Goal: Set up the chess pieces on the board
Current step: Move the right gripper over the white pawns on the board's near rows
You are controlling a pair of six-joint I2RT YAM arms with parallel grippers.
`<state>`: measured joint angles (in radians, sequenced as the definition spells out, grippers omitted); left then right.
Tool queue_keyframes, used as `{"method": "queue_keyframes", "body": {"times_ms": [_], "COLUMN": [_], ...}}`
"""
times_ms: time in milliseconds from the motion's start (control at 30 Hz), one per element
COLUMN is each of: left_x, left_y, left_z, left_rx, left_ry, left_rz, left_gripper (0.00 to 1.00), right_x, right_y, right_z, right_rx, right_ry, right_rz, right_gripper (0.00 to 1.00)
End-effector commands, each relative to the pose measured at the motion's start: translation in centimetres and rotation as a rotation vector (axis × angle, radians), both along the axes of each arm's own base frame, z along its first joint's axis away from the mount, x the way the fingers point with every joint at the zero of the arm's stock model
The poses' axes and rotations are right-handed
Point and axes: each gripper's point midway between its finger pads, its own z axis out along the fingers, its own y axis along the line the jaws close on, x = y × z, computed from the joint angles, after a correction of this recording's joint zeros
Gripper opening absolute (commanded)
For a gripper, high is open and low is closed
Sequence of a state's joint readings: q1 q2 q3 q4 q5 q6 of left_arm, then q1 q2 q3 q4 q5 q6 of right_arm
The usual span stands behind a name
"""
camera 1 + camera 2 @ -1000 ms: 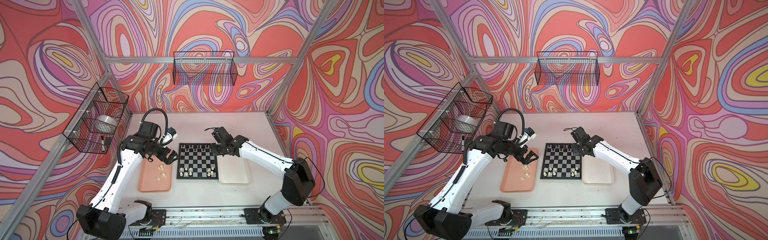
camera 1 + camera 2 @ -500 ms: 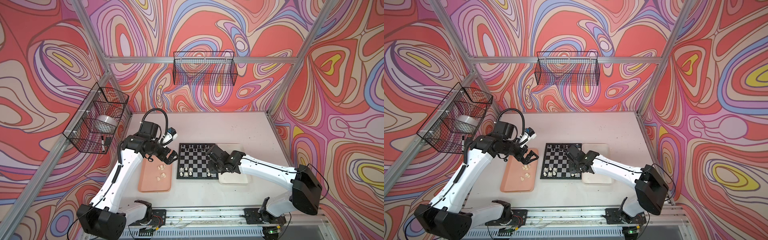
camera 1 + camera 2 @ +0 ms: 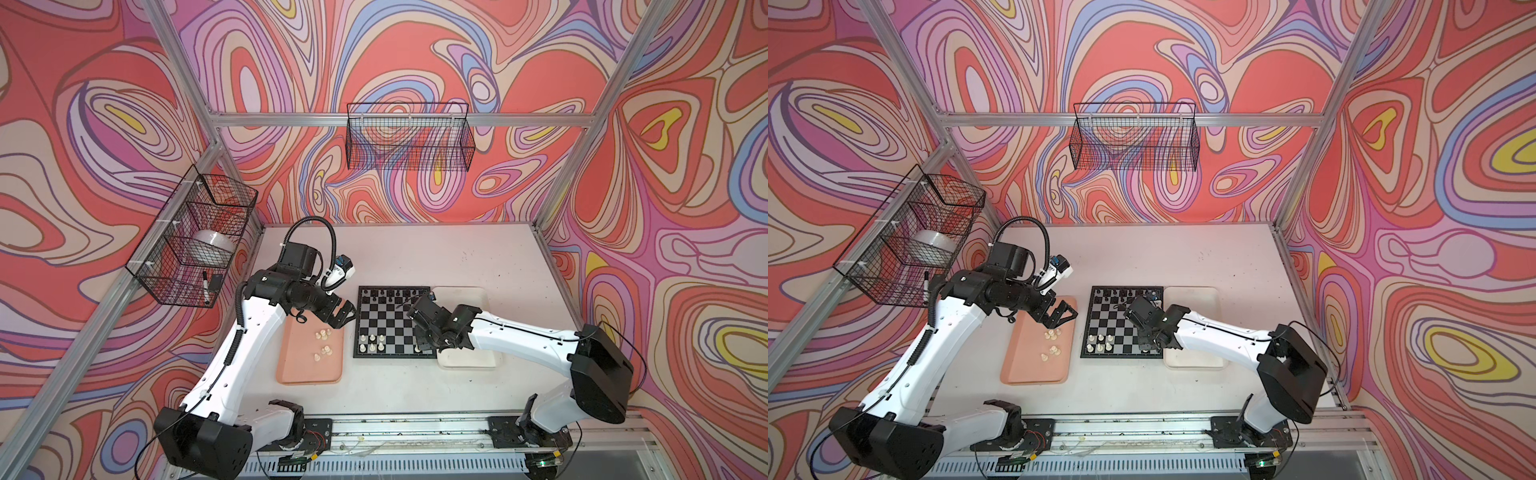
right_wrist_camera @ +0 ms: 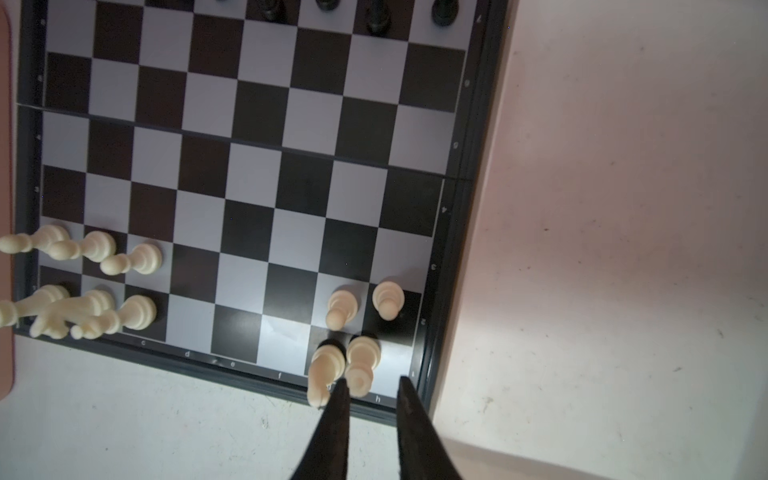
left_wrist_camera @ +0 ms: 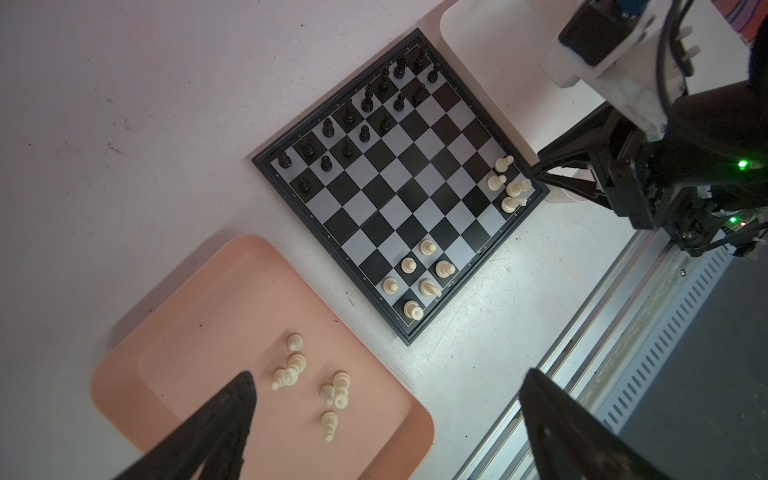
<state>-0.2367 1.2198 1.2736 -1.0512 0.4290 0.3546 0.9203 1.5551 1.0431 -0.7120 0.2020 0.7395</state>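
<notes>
Right gripper [image 4: 371, 380] low at board [image 4: 257, 166] corner, jaws narrowly apart, white piece [image 4: 360, 361] top between tips, grip unclear | left gripper [image 5: 386, 374] spread wide above pink tray [image 5: 199, 324] | white pieces [image 5: 291, 372] loose in tray | black pieces [image 5: 365, 99] on board's far rows

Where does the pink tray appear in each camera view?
Top view: pink tray left of the board.
Top view: pink tray left of the board.
Left wrist: pink tray beside the board, holding white pieces.
Right wrist: pink tray sliver at picture edge.
Shared landmark: the board.
</notes>
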Motion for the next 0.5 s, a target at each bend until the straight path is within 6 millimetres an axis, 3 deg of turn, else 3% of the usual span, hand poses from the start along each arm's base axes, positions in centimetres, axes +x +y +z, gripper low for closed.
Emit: {"method": "queue_keyframes", "body": {"times_ms": [0, 467], "left_x": [-0.3, -0.4], "left_y": [-0.2, -0.4], "left_z": [0.1, 0.0], "left_rx": [-0.003, -0.005], "left_ry": [0.009, 0.009], "left_rz": [-0.013, -0.018], "left_gripper": [1.00, 1.00], "right_x": [0.1, 0.4], "right_y": [0.4, 1.0], "right_z": [-0.1, -1.2], "right_rx": [-0.002, -0.016], "right_ry": [-0.009, 0.005], "right_rz": [-0.006, 0.002], "right_gripper": [0.21, 0.22]}}
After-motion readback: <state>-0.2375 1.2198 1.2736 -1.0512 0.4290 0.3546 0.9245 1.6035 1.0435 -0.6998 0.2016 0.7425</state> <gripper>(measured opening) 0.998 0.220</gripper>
